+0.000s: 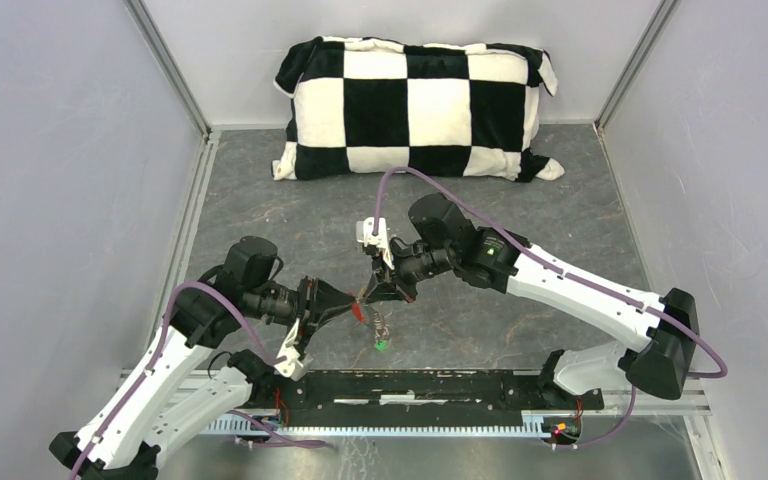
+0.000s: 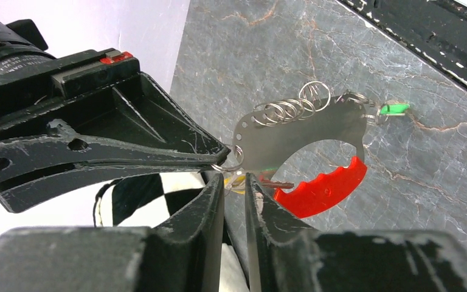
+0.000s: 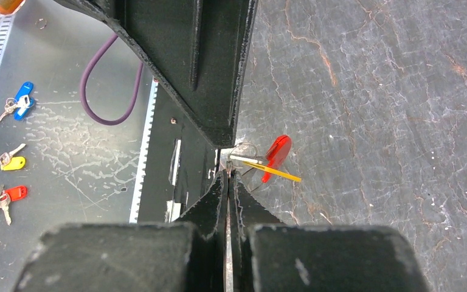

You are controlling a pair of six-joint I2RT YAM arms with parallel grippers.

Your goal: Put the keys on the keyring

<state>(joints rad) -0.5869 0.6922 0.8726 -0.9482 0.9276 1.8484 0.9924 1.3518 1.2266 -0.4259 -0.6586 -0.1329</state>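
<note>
Nearest, left gripper (image 2: pixel 235 182) pinches narrow on yellow key (image 3: pixel 276 174); right gripper (image 3: pixel 228 177) clamps keyring (image 2: pixel 304 128) from 9 o'clock. With green key (image 2: pixel 395 109) hanging at 2 o'clock, I reckon we're mid-threading. Next move: nudge yellow key into the ring's split.

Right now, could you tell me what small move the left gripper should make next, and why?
Probably ease the left gripper slightly toward the thin silver metal keyring: it seems to pinch the yellow-headed key right beside the ring, which the right gripper clamps.
</note>
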